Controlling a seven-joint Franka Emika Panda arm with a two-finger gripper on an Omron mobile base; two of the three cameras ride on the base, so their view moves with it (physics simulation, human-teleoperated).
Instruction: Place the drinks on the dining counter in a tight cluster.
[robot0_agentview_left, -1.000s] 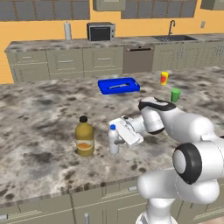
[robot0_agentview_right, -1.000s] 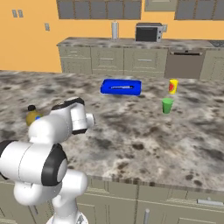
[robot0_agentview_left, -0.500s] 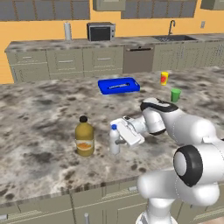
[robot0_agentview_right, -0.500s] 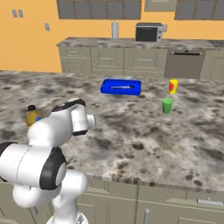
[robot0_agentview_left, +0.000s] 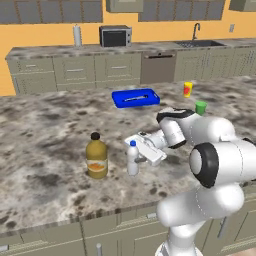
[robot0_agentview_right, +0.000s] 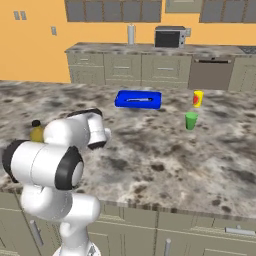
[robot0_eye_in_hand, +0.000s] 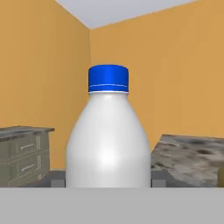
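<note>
Speckled dining counter with juice jug, white bottle, blue tray, 2 cups.

light: even, bright | shadows: faint | focus: slightly soft render

Table: speckled grey-brown stone top, polished, faint sheen. White bottle: smooth glossy plastic with a highlight down the body; blue smooth plastic cap. Juice jug: translucent amber, glossy, matt black cap. Blue tray: smooth plastic.
</note>
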